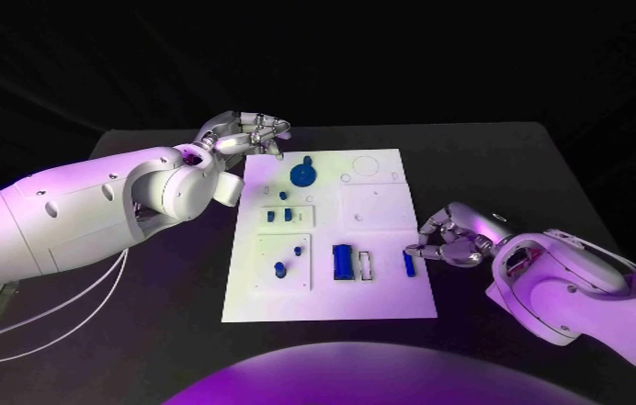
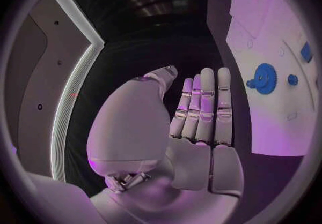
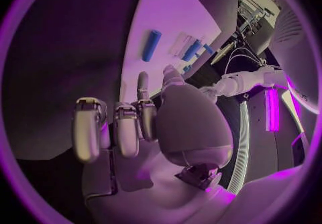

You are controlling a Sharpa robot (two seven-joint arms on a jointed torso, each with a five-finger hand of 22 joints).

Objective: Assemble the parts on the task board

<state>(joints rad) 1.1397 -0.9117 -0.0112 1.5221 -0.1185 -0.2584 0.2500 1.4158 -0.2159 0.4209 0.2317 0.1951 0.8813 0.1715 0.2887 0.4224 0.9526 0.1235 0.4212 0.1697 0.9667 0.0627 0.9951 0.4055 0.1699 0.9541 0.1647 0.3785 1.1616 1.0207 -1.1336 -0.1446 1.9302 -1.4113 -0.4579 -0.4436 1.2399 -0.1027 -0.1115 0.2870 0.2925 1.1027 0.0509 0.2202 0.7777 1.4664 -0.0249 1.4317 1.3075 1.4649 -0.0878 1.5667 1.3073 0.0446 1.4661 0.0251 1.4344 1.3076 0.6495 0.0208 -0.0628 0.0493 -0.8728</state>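
The task board [image 1: 378, 304] is a white plate lying lengthwise down the middle of the head view, on the black table [image 1: 159, 331]. In its upper part sits a blue gear [image 1: 303, 175]; below that, left of centre, are small blue pieces [image 1: 279, 214], and in the lower middle a blue block [image 1: 344, 262] stands in its slot.

The left hand [image 1: 246, 135] hovers off the board's upper left corner, holding nothing; its wrist view shows the fingers [image 2: 204, 106] straight and pressed side by side.

The right hand [image 1: 450, 242] sits at the board's right edge, lower middle, fingers loosely curled and apparently empty, beside a blue cylinder [image 1: 408, 264] lying flat on the plate, just right of the empty slot next to the block. Whether a fingertip touches it I cannot tell.

The step looks like picking up this cylinder. To do it well, pinch it across its width near mid-length, lift straight, and keep it level so it does not roll.
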